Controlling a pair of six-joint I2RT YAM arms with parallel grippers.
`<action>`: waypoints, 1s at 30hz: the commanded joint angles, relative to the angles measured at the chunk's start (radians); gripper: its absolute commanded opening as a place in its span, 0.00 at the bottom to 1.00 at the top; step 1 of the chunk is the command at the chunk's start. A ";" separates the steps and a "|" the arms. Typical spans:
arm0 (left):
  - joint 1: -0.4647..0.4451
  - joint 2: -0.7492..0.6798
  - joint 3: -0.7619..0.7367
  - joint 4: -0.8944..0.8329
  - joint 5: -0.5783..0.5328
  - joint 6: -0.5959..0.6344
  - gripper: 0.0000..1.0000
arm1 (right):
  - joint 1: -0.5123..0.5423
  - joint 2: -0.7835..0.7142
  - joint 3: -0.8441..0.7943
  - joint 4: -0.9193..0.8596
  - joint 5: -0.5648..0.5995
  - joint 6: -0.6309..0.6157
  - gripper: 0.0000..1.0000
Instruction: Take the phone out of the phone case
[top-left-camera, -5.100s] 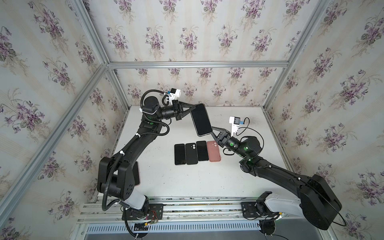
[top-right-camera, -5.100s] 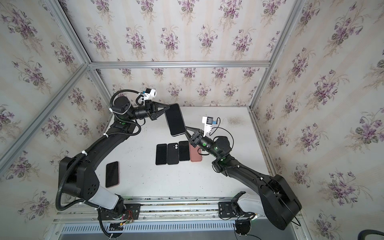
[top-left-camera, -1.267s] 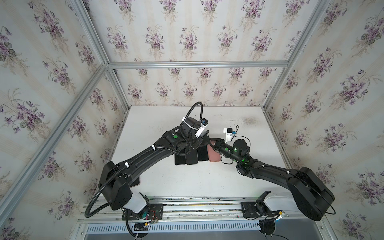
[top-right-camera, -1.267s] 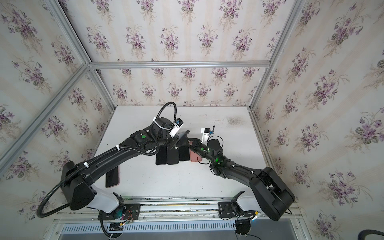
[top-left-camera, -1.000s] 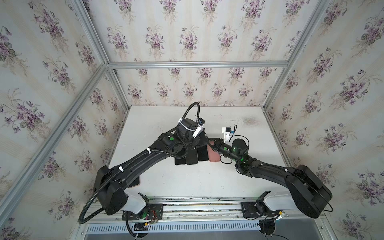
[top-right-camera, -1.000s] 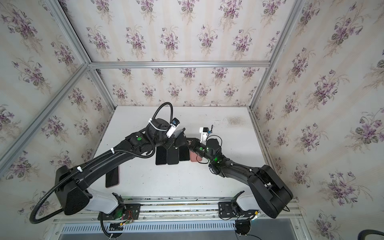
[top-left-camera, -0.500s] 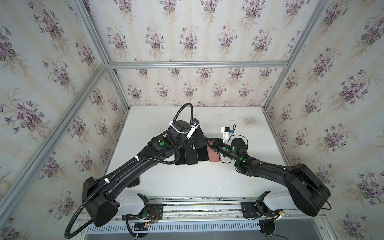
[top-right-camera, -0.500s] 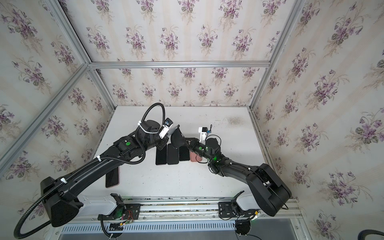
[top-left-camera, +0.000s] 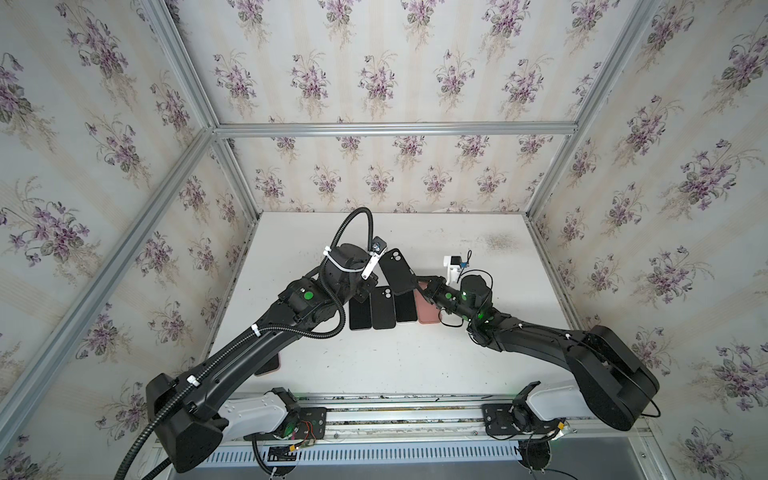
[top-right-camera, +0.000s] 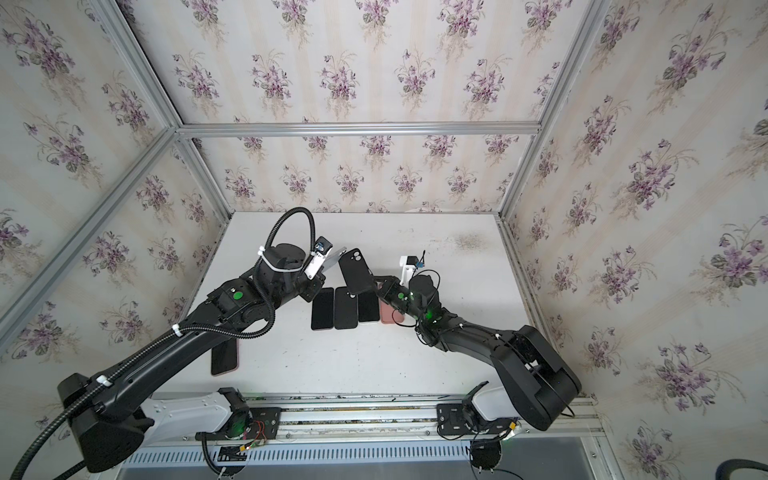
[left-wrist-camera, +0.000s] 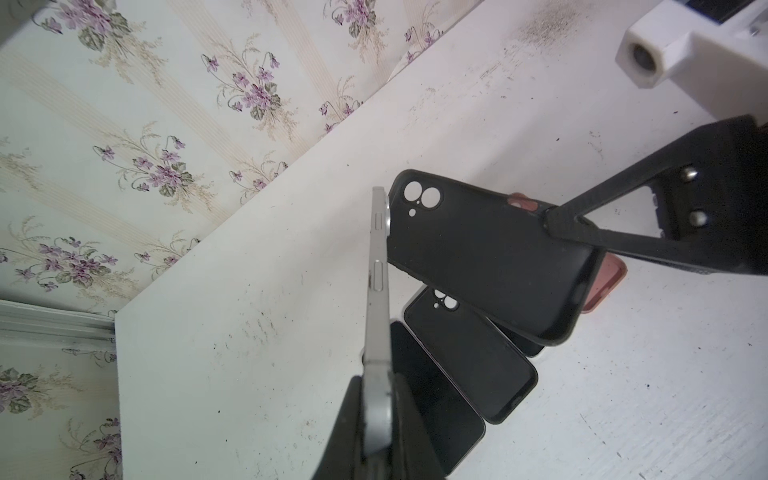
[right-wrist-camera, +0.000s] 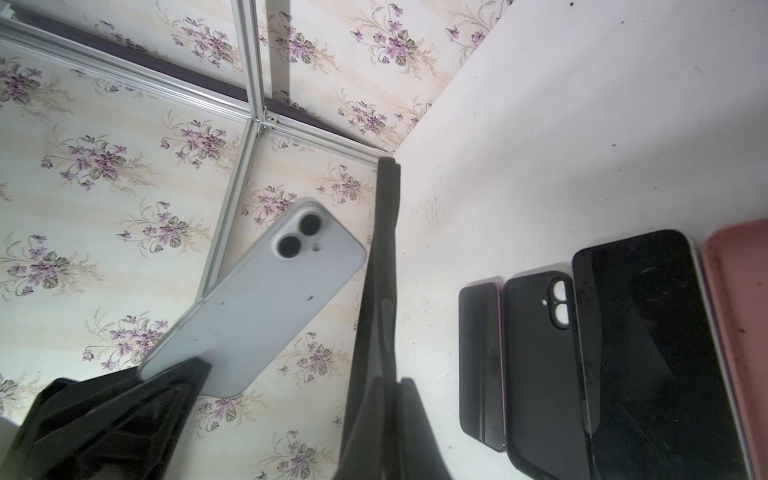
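Silver-blue phone (top-right-camera: 335, 257), bare and clear of its cover, pinched at the lower end by the left gripper (left-wrist-camera: 377, 388), clenched on both flat faces. Camera end toward 1 o'clock in a top view, whole body raised off the white table (top-left-camera: 374, 361).

Black phone case (left-wrist-camera: 486, 253), empty, white table showing through both lens cut-outs. Gripped at its lower rim by the right gripper (right-wrist-camera: 388, 390), fingers tight on the thin wall. At 3 o'clock of the phone in both top views, just beside it, cut-out end toward 12 o'clock. Touching or apart: cannot tell.

Toward 6 o'clock from the held case, a row of 4 flat on the table, side by side:
- dark phone (top-left-camera: 359, 313)
- second black case (top-left-camera: 382, 309)
- another dark phone (top-left-camera: 405, 309), partly hidden under the held case
- pink case (top-left-camera: 427, 311) at the 3 o'clock end

1 more phone, pink-rimmed (top-right-camera: 224, 357), at the table's 8 o'clock, half hidden under the left arm, well apart from the row.
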 joint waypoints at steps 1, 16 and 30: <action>0.014 -0.002 -0.003 0.037 -0.022 0.012 0.01 | 0.000 0.006 0.024 0.026 0.001 -0.001 0.00; 0.175 0.162 0.017 0.001 -0.011 0.187 0.00 | 0.000 0.051 0.069 0.001 0.000 0.011 0.00; 0.229 0.320 0.030 0.095 -0.090 0.265 0.00 | 0.000 0.197 0.180 0.008 0.002 0.091 0.00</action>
